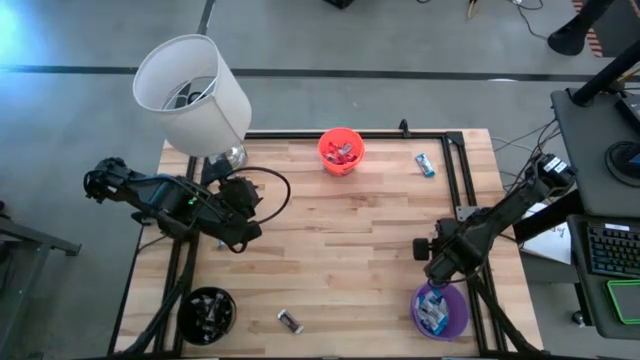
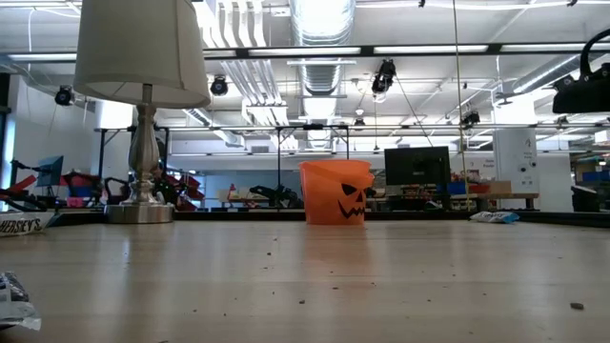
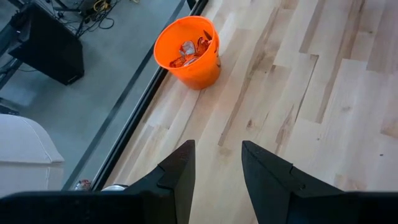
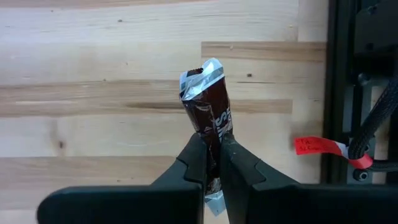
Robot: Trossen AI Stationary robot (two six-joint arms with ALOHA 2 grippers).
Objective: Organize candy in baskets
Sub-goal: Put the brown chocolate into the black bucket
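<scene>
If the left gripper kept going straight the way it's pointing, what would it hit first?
Probably bare table: the left gripper points down at the wood with nothing lying ahead. The orange bucket sits off to one side of that line.

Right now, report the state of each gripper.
Left gripper: open, holding nothing, above the table near the lamp.
Right gripper: shut on a dark brown candy, near the purple basket.

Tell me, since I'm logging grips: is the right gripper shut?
Shut: the right gripper pinches a brown candy between its fingers.
</scene>
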